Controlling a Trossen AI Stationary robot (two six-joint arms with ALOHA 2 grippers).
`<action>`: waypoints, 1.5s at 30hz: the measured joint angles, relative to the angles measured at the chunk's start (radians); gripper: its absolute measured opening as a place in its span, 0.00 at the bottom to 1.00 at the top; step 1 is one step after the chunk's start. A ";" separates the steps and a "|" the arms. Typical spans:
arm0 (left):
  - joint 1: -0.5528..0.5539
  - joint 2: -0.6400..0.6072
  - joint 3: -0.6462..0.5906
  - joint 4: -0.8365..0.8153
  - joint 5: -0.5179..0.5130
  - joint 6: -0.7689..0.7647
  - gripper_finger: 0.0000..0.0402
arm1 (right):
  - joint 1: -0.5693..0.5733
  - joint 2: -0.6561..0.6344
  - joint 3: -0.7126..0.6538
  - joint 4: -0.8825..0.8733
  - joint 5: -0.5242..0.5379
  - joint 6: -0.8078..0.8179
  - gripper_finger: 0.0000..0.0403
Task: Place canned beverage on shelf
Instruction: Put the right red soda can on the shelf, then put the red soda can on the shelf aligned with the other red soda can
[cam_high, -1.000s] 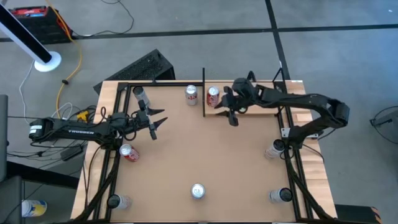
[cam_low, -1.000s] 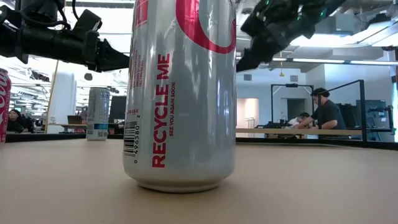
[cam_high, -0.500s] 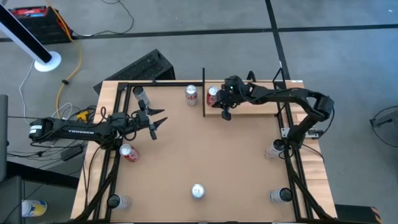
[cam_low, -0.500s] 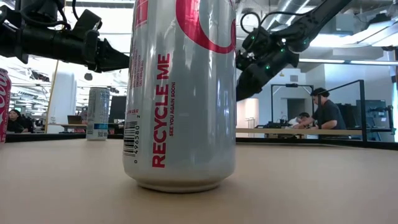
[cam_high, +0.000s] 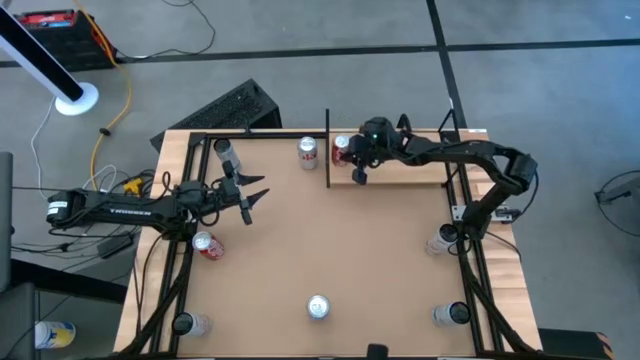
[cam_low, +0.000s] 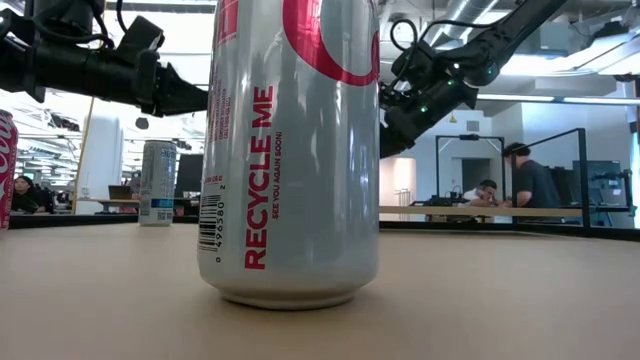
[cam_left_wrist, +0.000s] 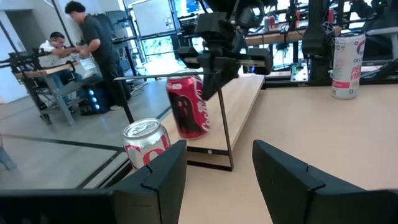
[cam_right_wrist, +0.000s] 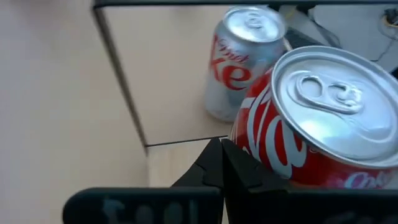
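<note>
Red can (cam_left_wrist: 188, 107) on the pale shelf (cam_high: 405, 171), by its black upright bar (cam_high: 327, 150).
Right gripper (cam_right_wrist: 222, 163) sits closed and empty just beside that can; from overhead the arm hides most of it. Left gripper (cam_high: 250, 194) hovers half open, holding nothing, over the surface (cam_high: 330, 250). A silver can (cam_low: 290, 150), cut off at the top, blocks the low view.

A big silver can (cam_low: 295, 150) with red "RECYCLE ME" lettering stands upright on the brown surface (cam_low: 480, 300), nearest of all. Far left stands a slim silver-and-blue can (cam_low: 157, 182), and a red can (cam_low: 6, 170) is cut by the left edge. Two dark arms hang above: the left arm (cam_low: 90, 70) upper left, the right arm (cam_low: 450, 75) upper right. People sit in the room beyond.
</note>
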 joint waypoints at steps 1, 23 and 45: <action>0.000 0.000 0.000 -0.001 0.000 0.000 0.43 | 0.000 0.000 0.000 0.001 0.010 0.000 0.04; 0.000 0.000 0.000 -0.002 0.000 -0.004 0.43 | -0.070 0.080 0.000 0.137 0.042 0.033 0.04; 0.000 0.000 0.000 -0.001 0.001 -0.010 0.43 | -0.079 0.051 -0.001 0.105 0.092 0.060 0.04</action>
